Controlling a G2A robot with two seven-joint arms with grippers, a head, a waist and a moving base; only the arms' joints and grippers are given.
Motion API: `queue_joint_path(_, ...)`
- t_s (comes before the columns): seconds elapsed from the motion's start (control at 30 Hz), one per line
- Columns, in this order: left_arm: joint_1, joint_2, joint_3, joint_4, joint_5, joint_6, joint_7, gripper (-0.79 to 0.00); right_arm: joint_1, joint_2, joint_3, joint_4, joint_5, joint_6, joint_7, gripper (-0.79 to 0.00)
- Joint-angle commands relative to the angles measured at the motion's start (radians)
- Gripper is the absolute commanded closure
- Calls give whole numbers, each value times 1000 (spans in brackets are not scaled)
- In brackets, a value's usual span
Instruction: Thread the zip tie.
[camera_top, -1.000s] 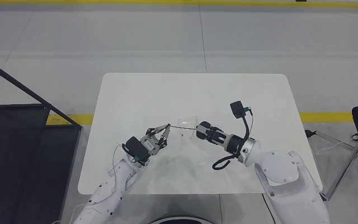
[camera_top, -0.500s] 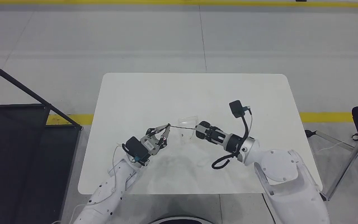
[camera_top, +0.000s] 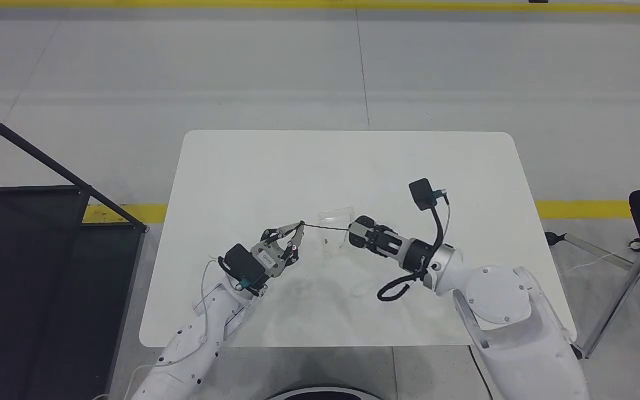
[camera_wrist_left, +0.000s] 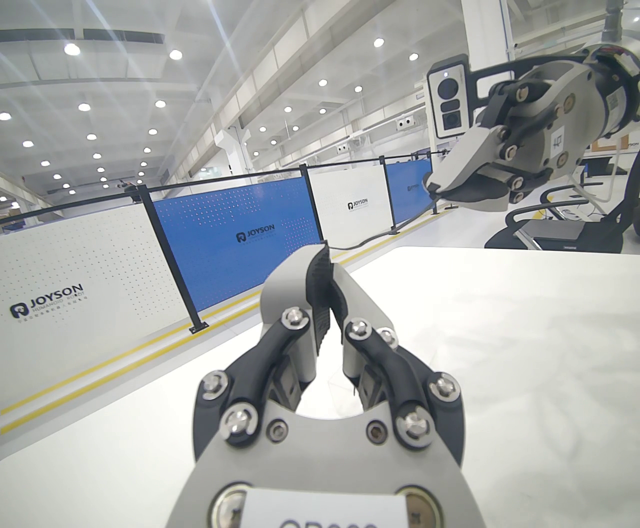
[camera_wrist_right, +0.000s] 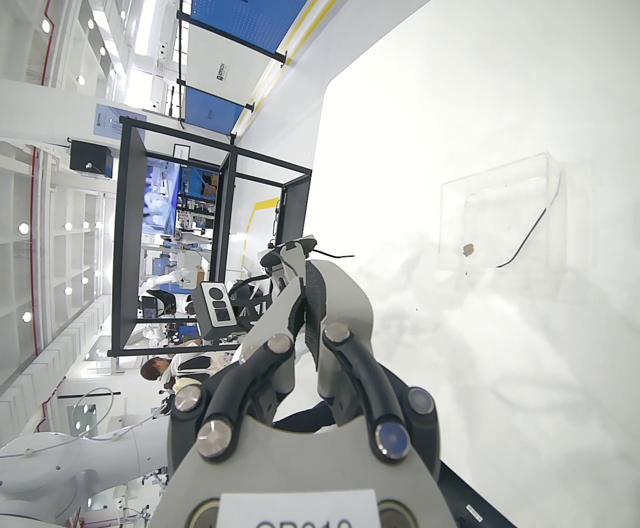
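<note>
Pinch confirmed at the left gripper (camera_wrist_left: 324, 272): closed tight on one end of the zip tie (camera_top: 325, 230), which runs straight out from its tips above the table (camera_top: 450, 180). Just beyond the span sits a clear box (camera_top: 337, 213) holding a spare tie (camera_wrist_right: 525, 235). The right gripper (camera_wrist_right: 309, 272), likewise clamped, takes the far end, apparently so both ends can be aligned for threading.

zip tie (camera_top: 325, 230) between left gripper (camera_top: 298, 229), right gripper (camera_top: 351, 233)
</note>
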Motion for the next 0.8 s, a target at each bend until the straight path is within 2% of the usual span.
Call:
queue_joint_path(0.0,0,0,0,0,0,0,0,0,2,0,-1,1,2,2,1,0)
queue_joint_path(0.77,0,0,0,0,0,0,0,0,5,4,7,7,13,2,2,0)
